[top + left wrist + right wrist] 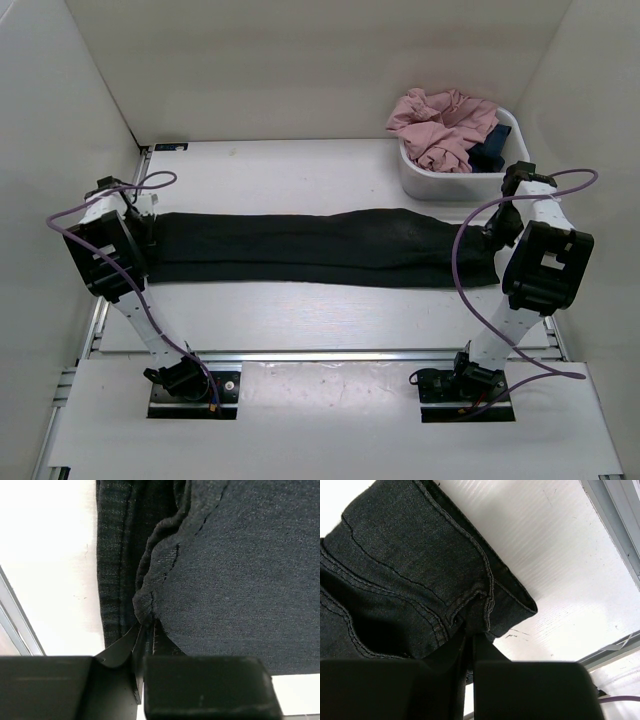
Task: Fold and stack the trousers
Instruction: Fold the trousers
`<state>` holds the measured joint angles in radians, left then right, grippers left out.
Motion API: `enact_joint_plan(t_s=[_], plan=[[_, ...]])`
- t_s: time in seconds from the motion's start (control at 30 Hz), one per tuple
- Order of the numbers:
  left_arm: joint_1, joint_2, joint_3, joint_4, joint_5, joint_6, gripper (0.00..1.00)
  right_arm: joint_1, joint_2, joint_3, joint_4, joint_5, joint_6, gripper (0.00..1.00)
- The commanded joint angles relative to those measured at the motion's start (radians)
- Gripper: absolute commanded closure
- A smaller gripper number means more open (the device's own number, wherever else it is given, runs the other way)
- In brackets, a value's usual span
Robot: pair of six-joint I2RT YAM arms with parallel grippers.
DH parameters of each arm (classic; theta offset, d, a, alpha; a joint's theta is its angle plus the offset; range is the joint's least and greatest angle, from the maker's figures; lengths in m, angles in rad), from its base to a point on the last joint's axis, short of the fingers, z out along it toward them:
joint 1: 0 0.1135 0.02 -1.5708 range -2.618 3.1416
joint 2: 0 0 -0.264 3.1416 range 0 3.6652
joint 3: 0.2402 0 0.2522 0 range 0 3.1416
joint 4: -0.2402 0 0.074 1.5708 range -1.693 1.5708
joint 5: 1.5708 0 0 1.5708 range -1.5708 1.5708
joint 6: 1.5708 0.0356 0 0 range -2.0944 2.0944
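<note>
The black trousers (320, 245) lie flat and lengthwise on the bench (300, 170), spanning the whole stretch between the 2 tools, legs laid together into 1 long band. That layout suits a fold end to end, and it appears to be why each arm has gone to an opposite end.

The left tool (142, 630) is pressed together on a puckered bit of cloth. A small ridge of fabric bunches up directly ahead of its tips, with a stitched edge running away beyond it and bare bench off to its left. The right tool (470, 630) is likewise pinching the trousers, its tips closed on a seamed, double-stitched band right at the garment's corner, and white bench lies ahead and to its right.

Gripping at the outer edges lets both ends be raised together without the middle dragging unevenly. The pinches look shallow, so a layer could slip out, especially on the left, where I cannot tell how many layers are caught.

Beyond the right tool, a white tub (430, 185) holds pink clothes (440, 125) and a dark blue garment (490, 150), only a narrow gap from the trousers.
</note>
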<state>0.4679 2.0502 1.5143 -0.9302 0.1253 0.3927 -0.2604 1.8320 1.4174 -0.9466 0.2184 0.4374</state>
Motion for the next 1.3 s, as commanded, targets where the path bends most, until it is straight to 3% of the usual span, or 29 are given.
enact_joint_plan(t_s=[0.0, 0.2, 0.4, 0.53, 0.67, 0.83, 0.9, 1.0, 1.03, 1.07, 1.27], plan=[[-0.005, -0.008, 0.033, -0.015, 0.031, 0.002, 0.86, 0.006, -0.01, 0.034, -0.018, 0.007, -0.017, 1.0], [-0.005, -0.094, 0.082, -0.05, -0.027, 0.072, 0.86, 0.006, -0.039, 0.047, -0.027, 0.032, -0.017, 1.0], [0.006, -0.14, 0.198, -0.157, -0.214, 0.215, 0.86, -0.014, -0.117, 0.058, -0.027, 0.101, -0.006, 1.0], [0.026, -0.14, 0.211, -0.212, -0.262, 0.25, 0.86, -0.054, -0.16, 0.008, -0.027, 0.101, 0.015, 1.0], [0.035, -0.14, 0.121, -0.213, -0.297, 0.25, 0.86, -0.063, -0.195, -0.09, -0.018, 0.091, 0.024, 1.0], [0.035, -0.128, -0.074, -0.102, -0.32, 0.241, 0.86, -0.063, -0.204, -0.26, 0.074, 0.032, 0.058, 0.97], [0.035, -0.089, -0.085, -0.07, -0.32, 0.227, 0.86, -0.063, -0.195, -0.313, 0.092, 0.01, 0.069, 0.87], [0.035, -0.068, -0.085, -0.07, -0.32, 0.202, 0.79, -0.085, -0.195, -0.342, 0.115, -0.033, 0.078, 0.46], [0.035, -0.068, -0.075, -0.07, -0.311, 0.202, 0.73, -0.095, -0.232, -0.356, 0.124, -0.033, 0.078, 0.27], [0.035, -0.068, -0.075, -0.07, -0.311, 0.202, 0.62, -0.096, -0.252, -0.366, 0.124, -0.043, 0.078, 0.22], [0.035, -0.093, -0.086, -0.07, -0.289, 0.183, 0.5, -0.117, -0.431, -0.471, 0.209, -0.12, 0.153, 0.09]])
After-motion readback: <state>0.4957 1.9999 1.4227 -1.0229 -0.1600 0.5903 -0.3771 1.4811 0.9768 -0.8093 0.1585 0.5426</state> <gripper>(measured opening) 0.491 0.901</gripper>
